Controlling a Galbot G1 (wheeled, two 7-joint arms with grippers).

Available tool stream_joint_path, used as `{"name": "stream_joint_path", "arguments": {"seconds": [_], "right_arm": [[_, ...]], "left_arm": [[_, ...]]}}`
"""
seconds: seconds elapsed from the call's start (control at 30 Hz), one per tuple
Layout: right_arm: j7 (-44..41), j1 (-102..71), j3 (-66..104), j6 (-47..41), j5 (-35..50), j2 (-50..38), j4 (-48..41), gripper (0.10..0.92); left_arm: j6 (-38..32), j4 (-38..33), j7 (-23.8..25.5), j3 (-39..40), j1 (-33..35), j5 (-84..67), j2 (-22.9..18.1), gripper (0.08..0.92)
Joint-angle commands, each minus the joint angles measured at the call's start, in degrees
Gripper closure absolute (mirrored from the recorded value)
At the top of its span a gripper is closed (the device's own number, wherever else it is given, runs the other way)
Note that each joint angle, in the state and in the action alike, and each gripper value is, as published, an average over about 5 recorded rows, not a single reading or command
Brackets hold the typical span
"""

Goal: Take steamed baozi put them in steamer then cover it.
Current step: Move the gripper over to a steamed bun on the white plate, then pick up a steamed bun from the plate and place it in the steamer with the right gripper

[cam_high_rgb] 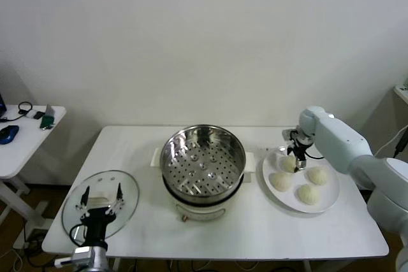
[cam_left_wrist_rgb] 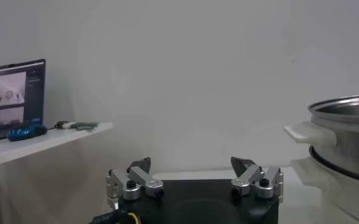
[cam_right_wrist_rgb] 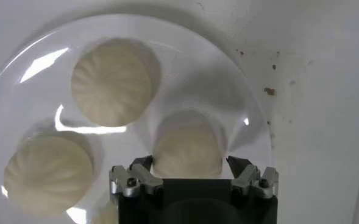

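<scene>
At right of frame, right gripper (cam_high_rgb: 296,157) fingers straddle a plated baozi (cam_right_wrist_rgb: 188,149) (first pick); next, close.

Left gripper (cam_left_wrist_rgb: 194,176) waits open, lower left.

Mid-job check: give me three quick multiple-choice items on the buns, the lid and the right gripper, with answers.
1. Where is the lid?
A. On the steamer
B. Flat on the table at the robot's left, under the left gripper
C. On the plate

2. How many buns lie on the plate?
A. Two
B. Four
C. Six

3. What is the right gripper doing?
A. Open, straddling a bun
B. Shut and holding a bun above the steamer
C. Parked off the table

Answers:
1 B: the head view shows the lid lying left of the steamer, whose tray is uncovered, with the left gripper open over it.
2 B: four buns sit on the plate.
3 A: in the right wrist view the fingers stand on either side of the nearest bun.
</scene>
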Motion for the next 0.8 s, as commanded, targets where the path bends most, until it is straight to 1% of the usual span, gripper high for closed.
{"name": "stream_joint_path", "arguments": {"seconds": [0.03,0.2,0.33,0.6,0.8], "right_arm": [[-0.28,0.01,1.69,0.92,-1.45,0.75,-1.18,0.28],[-0.69,0.25,1.78,1.05,-1.47,0.26,-0.28,0.311],[-1.2,1.9,-0.64,1.11,-0.43,-1.4,2.86,0.319],[-2.42,13.55,-14.58,1.57,7.8,-6.42,16.58,0.317],[-3.07,27.41,-27.62,4.01,15.45,-6.2,26.16,0.313]], "left_arm": [[-0.09,-0.16,-0.04,-0.22,0.19,-0.14,-0.06,0.177],[-0.12,-0.41,-0.1,-0.42,0.44,-0.36,-0.04,0.177],[-0.29,-0.68,-0.1,-0.49,0.81,-0.55,-0.06,0.177],[-0.53,-1.43,-0.09,-0.7,1.6,-1.49,-0.12,0.177],[-0.59,-2.25,-0.06,-0.69,2.14,-1.81,-0.13,0.177]]}}
